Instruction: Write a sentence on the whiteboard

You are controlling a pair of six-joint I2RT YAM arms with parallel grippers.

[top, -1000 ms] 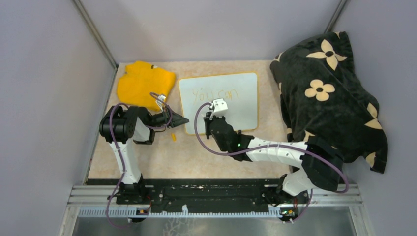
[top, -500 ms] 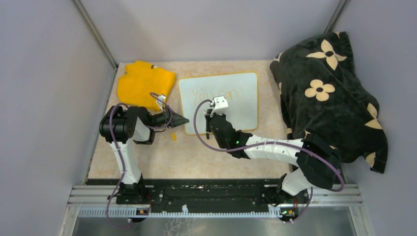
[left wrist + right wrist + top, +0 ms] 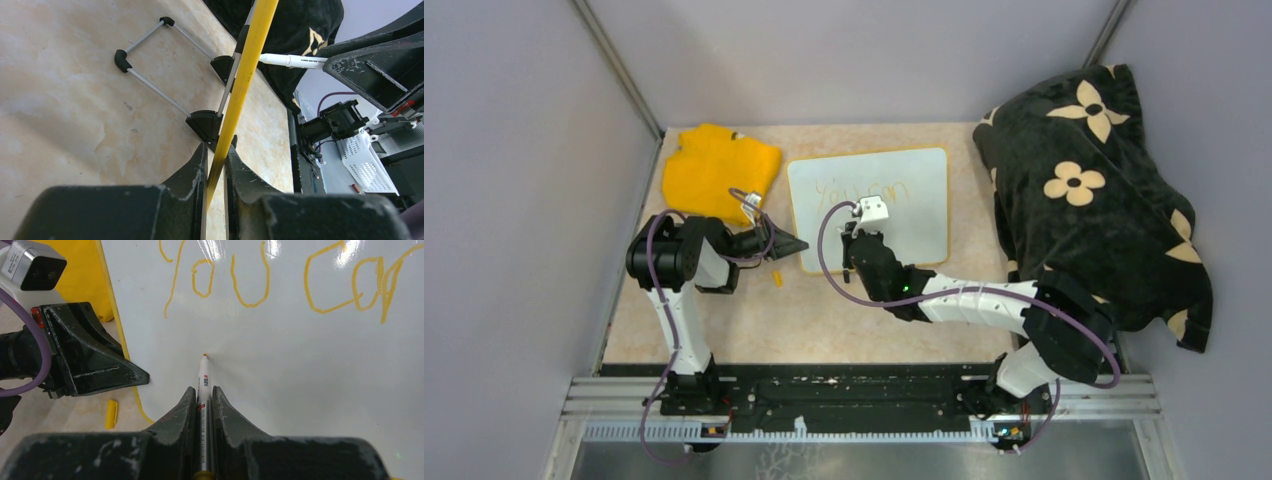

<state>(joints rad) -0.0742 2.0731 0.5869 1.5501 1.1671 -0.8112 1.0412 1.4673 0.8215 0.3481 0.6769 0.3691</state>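
Both sets of jaws are clenching something, and we are finding them side by side at the board (image 3: 919,215). It is lying on the far half of the tabletop (image 3: 754,320), just beside a yellow cloth (image 3: 719,170) on its left and near a black flowered blanket (image 3: 1084,190) on its right. The left jaws are gripping the board's yellow rim (image 3: 245,65) at the near left corner; in the left wrist view the rim is running straight up between them. Two black feet (image 3: 205,125) are sitting under that rim on the tabletop, and a thin wire stand (image 3: 145,65) is reaching out from them across the stone-patterned surface. The right jaws are grasping a white marker (image 3: 203,382), its barrel lying in the slot between them and its orange tip pointing away from the wrist. The tip is sitting at the bare white surface just below the written line, though we are not managing to tell whether it is actually touching. Of the sentence (image 3: 861,189) we are reading only "you can", in thin orange strokes along the upper part of the board. One small yellow cap (image 3: 111,414) is lying on the tabletop just off the board's left edge, close to the left jaws.
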